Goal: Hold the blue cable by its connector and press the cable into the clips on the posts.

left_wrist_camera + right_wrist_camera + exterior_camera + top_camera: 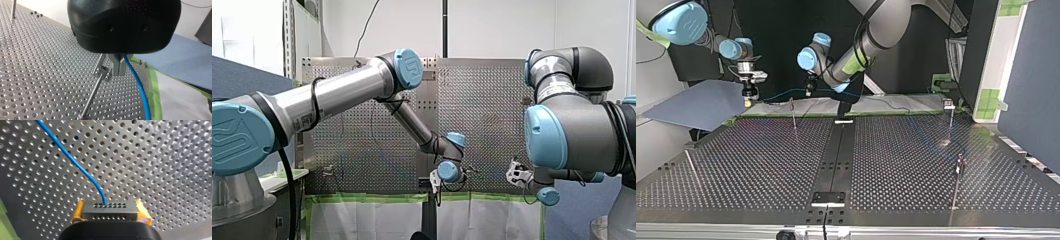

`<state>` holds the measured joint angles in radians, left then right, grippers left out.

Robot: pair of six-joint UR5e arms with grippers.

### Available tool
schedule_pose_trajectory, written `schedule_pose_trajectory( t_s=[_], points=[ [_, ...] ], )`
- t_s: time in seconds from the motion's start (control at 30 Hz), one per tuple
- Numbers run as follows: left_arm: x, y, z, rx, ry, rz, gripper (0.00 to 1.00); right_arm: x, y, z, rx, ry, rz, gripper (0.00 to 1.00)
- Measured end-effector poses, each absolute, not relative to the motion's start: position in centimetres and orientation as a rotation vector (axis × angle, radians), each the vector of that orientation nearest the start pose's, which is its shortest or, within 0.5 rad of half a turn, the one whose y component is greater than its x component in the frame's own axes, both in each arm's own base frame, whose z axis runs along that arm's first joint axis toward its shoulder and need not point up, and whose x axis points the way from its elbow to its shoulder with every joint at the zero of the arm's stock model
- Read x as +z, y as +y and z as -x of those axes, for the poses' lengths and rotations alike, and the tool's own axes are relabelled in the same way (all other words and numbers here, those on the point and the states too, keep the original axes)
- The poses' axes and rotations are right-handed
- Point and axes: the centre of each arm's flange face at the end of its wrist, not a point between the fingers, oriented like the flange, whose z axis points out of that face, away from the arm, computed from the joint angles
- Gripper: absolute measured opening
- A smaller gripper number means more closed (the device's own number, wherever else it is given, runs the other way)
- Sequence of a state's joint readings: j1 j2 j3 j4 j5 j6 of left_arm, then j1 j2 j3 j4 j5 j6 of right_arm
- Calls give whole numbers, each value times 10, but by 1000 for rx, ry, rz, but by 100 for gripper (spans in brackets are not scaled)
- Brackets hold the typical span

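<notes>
The connector (110,213) is clamped between the right gripper (110,206) pads. The blue cable (75,163) is led ahead from it, lengthwise over the table (162,157), into the clenched left gripper (119,72) beside a post (93,93).

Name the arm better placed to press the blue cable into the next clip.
Left. The left jaws grip the blue cable right beside the post's clip; the right jaws are busy holding the connector, with no post ahead of them.
</notes>
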<state>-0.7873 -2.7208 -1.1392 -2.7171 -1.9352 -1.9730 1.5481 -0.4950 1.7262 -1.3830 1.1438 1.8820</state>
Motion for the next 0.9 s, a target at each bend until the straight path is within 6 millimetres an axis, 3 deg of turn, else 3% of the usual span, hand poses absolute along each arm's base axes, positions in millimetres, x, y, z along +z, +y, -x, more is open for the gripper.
schedule_pose_trajectory(
  t_s=[0.13,0.33,0.9],
  points=[
    [-49,-602,-463,-514,1838,-92,0,-89,-616,-157,1770,-1104,-1296,0],
    [-38,-613,-476,-560,1768,-56,0,-88,-620,-157,1773,-1101,-1294,0],
    [-30,-620,-493,-632,1640,-8,0,-89,-623,-162,1778,-1118,-1307,0]
  ],
)
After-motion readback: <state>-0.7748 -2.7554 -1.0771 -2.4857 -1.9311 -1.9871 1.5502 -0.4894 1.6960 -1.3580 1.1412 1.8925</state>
